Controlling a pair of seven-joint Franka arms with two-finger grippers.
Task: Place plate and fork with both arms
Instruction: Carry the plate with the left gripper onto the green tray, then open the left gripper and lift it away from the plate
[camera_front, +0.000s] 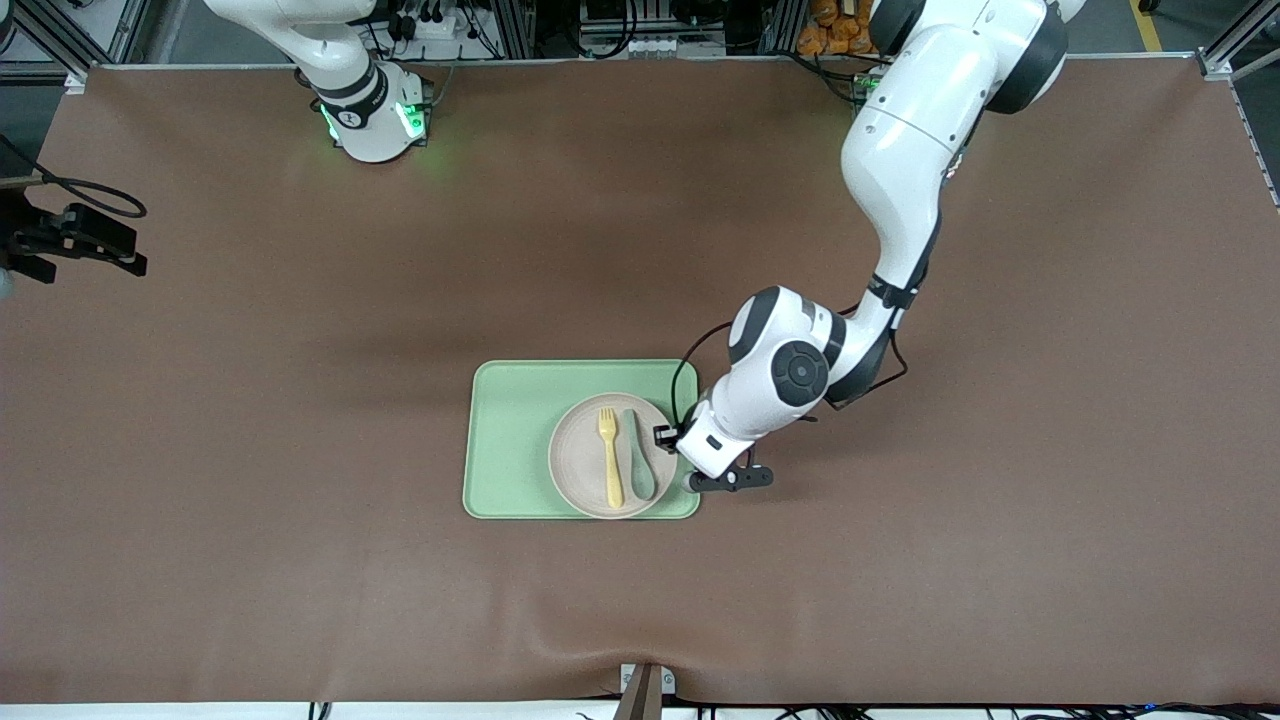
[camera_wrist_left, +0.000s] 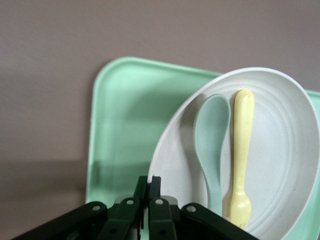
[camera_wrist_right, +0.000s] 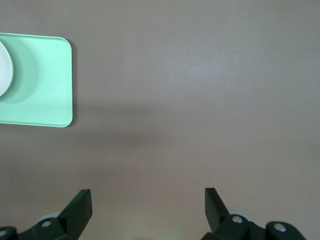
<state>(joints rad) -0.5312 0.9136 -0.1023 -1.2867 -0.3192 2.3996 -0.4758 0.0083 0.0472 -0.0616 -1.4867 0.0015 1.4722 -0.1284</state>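
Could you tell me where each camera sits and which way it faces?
Front view: high across the table, facing both bases; left arm reaches to the plate on the tray.
Left wrist view: on that wrist, looking past the shut left hand at plate, fork, spoon.
Right wrist view: on that wrist, open right hand over bare table.
All three show the tray.

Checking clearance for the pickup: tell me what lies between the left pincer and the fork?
The teal spoon lies on the plate between the shut left pincer and the fork, seen in the left wrist view.
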